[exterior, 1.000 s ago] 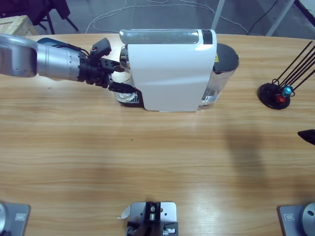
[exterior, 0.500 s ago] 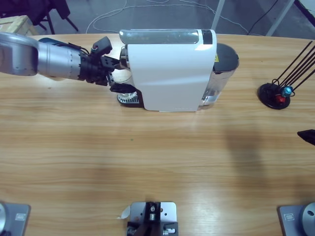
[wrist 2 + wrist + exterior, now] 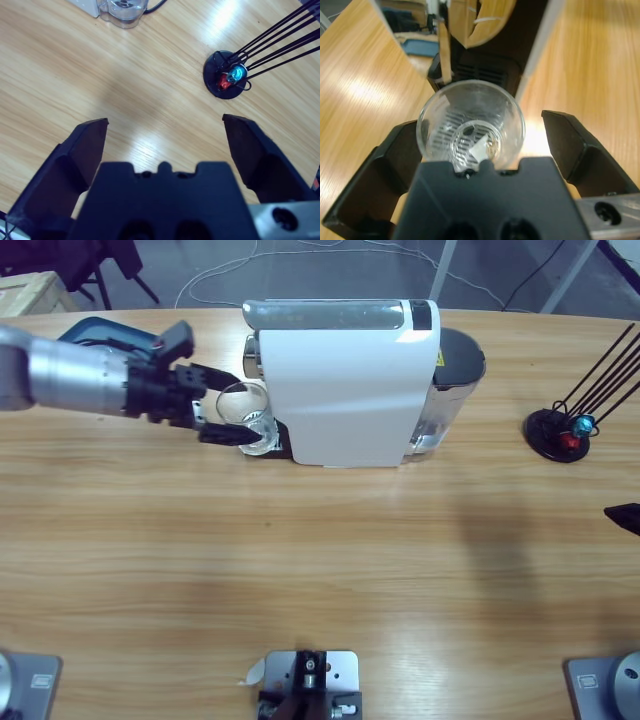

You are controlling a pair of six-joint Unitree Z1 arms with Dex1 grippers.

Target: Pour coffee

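The left pincer [image 3: 232, 412] came in level from the spout side of the coffee machine [image 3: 345, 395], and its two black jaws stood spread on either side of the glass [image 3: 248, 418]; the left wrist view showed a clear gap between only the right jaw and the glass wall, so nothing was clamped. That low, sideways reach was likely chosen because the spout hangs close above the glass and leaves no room for a grasp from overhead. The glass stood upright at the front of the machine, just over the slotted drip grille [image 3: 451, 131], presumably so the brew could fall straight into it.

The glass was a thin, clear, round tumbler with a smooth rim. At its bottom lay a faint yellowish trace, which I judged to be the coffee [image 3: 492, 146], though it was too slight to be sure. The machine was a smooth white plastic block with a silver top, and a clear water tank [image 3: 452, 380] sat at its far end from the glass. The table [image 3: 320, 570] was pale wood with a long grain.

The right pincer [image 3: 162, 145] hung with its jaws wide apart above bare wood, well away from the machine, near a black wire stand [image 3: 227, 81], holding nothing
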